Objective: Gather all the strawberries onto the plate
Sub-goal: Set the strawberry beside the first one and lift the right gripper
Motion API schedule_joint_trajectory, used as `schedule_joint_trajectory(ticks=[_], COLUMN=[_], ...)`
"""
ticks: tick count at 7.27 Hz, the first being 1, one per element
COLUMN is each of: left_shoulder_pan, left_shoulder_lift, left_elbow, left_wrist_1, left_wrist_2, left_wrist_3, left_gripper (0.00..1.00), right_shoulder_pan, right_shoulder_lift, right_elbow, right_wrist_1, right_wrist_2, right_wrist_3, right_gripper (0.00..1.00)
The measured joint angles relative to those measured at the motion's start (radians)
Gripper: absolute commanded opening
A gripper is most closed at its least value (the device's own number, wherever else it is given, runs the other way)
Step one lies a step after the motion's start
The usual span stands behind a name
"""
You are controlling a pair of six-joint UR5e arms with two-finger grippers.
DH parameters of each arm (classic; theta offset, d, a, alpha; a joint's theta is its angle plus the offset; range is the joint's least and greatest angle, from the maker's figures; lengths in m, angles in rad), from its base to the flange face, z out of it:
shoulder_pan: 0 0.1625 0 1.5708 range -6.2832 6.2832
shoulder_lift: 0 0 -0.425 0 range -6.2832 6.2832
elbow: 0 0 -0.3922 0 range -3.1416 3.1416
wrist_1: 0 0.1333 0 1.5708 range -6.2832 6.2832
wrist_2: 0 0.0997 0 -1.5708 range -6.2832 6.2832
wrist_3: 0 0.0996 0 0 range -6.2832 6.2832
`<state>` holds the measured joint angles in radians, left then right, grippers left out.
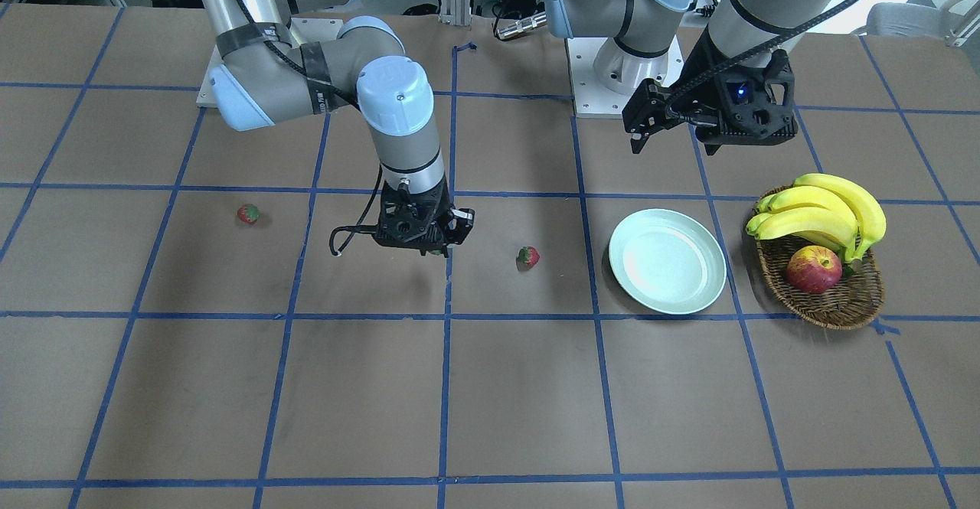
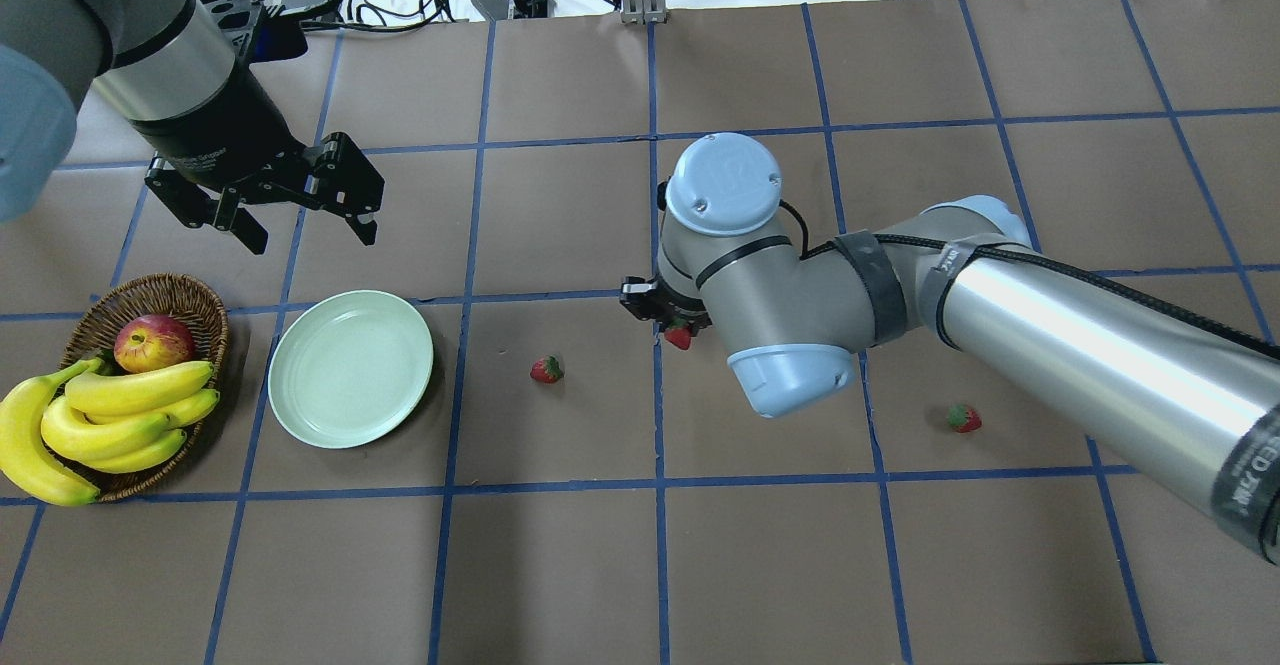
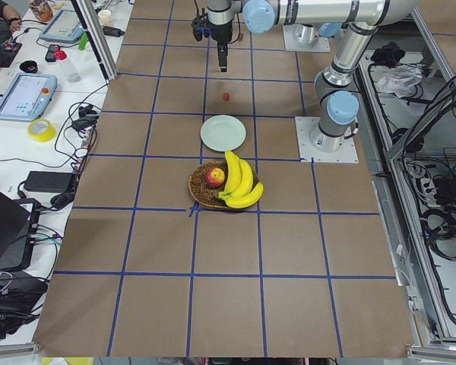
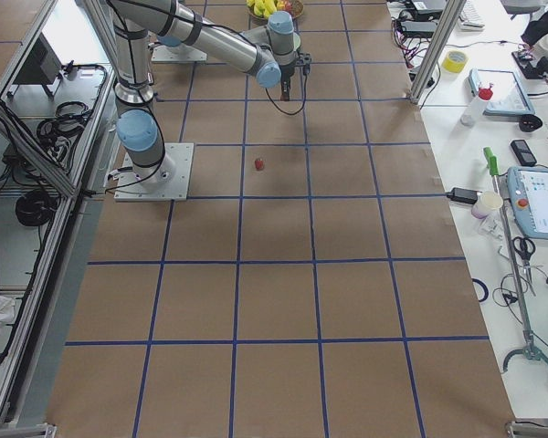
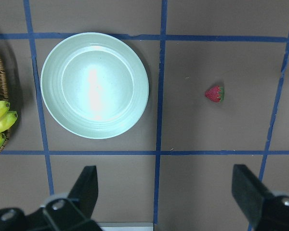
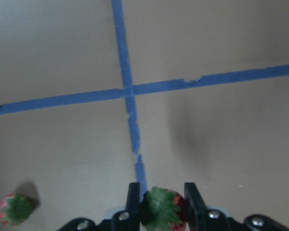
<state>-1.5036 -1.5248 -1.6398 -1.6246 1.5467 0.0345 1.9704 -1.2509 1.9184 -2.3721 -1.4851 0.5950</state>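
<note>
Your right gripper [image 6: 162, 188] has its jaws pinching a small red green-capped strawberry [image 6: 162, 211] clear of the brown taped worktop [image 2: 760, 565], ready to carry. From overhead, the empty round mint-green plate [image 2: 350, 382] lies at its 9 o'clock, with one loose strawberry [image 2: 546, 370] between and a second strawberry [image 2: 963, 418] toward 4 o'clock. The left gripper [image 2: 310, 237], jaws spread, hangs past the plate's 12 o'clock, so the lane looks open.

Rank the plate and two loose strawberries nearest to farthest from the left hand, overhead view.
1. plate, just below the left hand in view.
2. near strawberry, right of the plate.
3. far strawberry, at the view's right.
</note>
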Motion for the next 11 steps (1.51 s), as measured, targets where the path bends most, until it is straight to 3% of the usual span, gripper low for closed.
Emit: schedule_joint_trajectory(ticks=[2, 3, 4, 5, 8, 9, 11], left_shoulder_pan=[0.000, 0.000, 0.000, 0.000, 0.000, 0.000, 0.000], left_shoulder_lift=[-0.001, -0.001, 0.000, 0.000, 0.000, 0.000, 0.000], left_elbow=[0.000, 0.000, 0.000, 0.000, 0.000, 0.000, 0.000], left_wrist_1=[0.000, 0.000, 0.000, 0.000, 0.000, 0.000, 0.001], left_wrist_2=[0.000, 0.000, 0.001, 0.001, 0.000, 0.000, 0.000], left_wrist_3=[0.000, 0.000, 0.000, 0.000, 0.000, 0.000, 0.001], left_gripper=[1.00, 1.00, 1.00, 1.00, 1.00, 1.00, 1.00], right_shoulder_pan=[0.069, 0.089, 0.099, 0.102, 0.086, 0.032, -0.164], right_shoulder_lift=[0.082, 0.118, 0.149, 0.165, 0.139, 0.083, -0.054], right_elbow=[-0.046, -0.065, -0.074, -0.078, -0.080, -0.075, -0.070], right_wrist_1=[-0.063, -0.073, -0.078, -0.080, -0.062, 0.008, 0.254], right_wrist_2=[0.040, 0.053, 0.068, 0.076, 0.077, 0.074, 0.047], right_wrist_3=[0.204, 0.248, 0.271, 0.278, 0.256, 0.196, -0.069], right_gripper=[0.17, 0.50, 0.91, 1.00, 1.00, 1.00, 1.00])
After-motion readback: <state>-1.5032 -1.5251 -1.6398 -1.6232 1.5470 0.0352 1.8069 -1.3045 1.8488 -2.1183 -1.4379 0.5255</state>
